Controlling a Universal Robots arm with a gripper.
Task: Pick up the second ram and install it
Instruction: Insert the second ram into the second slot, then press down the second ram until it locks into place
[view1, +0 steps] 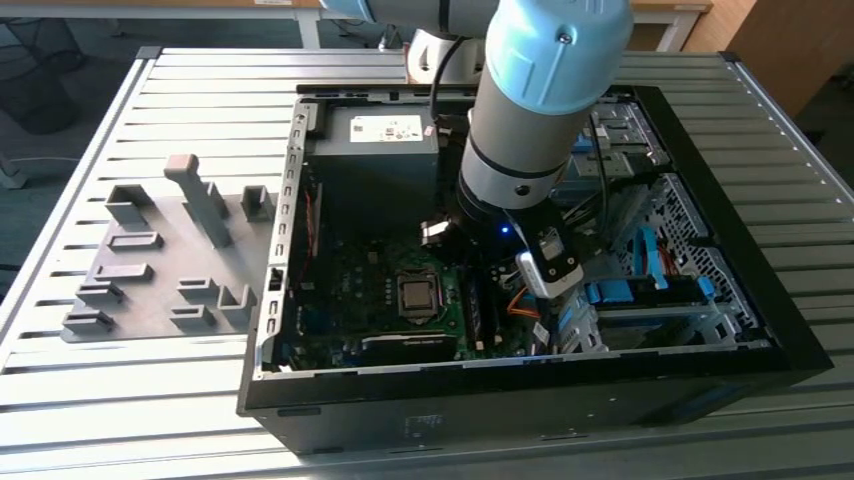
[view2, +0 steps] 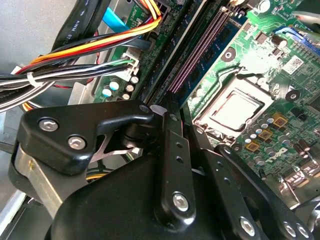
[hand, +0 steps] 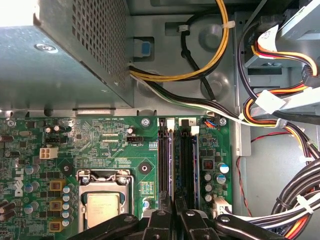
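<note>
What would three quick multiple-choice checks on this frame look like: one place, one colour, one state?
1. Where is the gripper?
A raised well clear above the case
B down inside the open computer case, over the motherboard
C outside the case, at its side

2. What colour is the motherboard?
A blue
B red
C green

3. What state is the processor socket in?
A under a fan cooler
B bare, metal top exposed
C buried in cables

Key: 1 B, the first wrist view looks straight down on the memory slots. 2 C, the board is green in both wrist views. 3 B, the silver lid is in plain sight.
</note>
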